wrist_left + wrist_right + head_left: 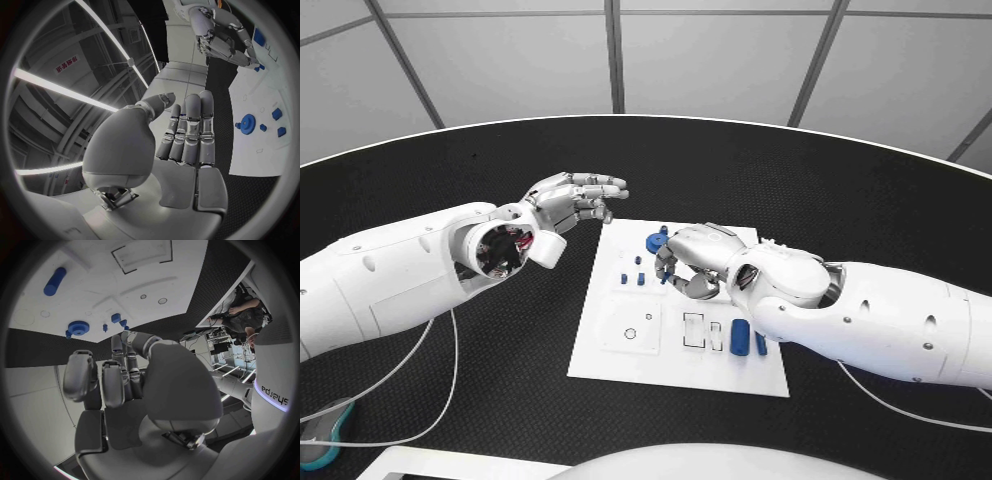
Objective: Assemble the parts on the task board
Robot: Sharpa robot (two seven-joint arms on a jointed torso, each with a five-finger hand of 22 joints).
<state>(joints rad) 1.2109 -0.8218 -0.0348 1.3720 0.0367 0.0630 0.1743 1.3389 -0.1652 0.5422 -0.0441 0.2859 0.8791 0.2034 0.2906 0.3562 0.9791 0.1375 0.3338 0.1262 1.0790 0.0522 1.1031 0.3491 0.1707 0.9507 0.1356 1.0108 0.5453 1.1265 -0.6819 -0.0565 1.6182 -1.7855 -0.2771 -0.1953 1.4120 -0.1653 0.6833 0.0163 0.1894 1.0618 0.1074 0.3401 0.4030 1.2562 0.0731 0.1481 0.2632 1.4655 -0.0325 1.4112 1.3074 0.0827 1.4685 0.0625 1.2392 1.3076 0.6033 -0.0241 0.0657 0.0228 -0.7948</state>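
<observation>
Right hand (pixel 692 262) over the task board (pixel 625 345), fingers curled, holding a small blue piece, nearest the blue gear (pixel 658 240); left hand (pixel 574 200) open, off-board.

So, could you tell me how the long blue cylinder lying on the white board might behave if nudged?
The long blue cylinder lies flat and round-sided on the smooth white task board, so it would probably roll sideways. It looks like rigid plastic, likely light and stiff.
</observation>
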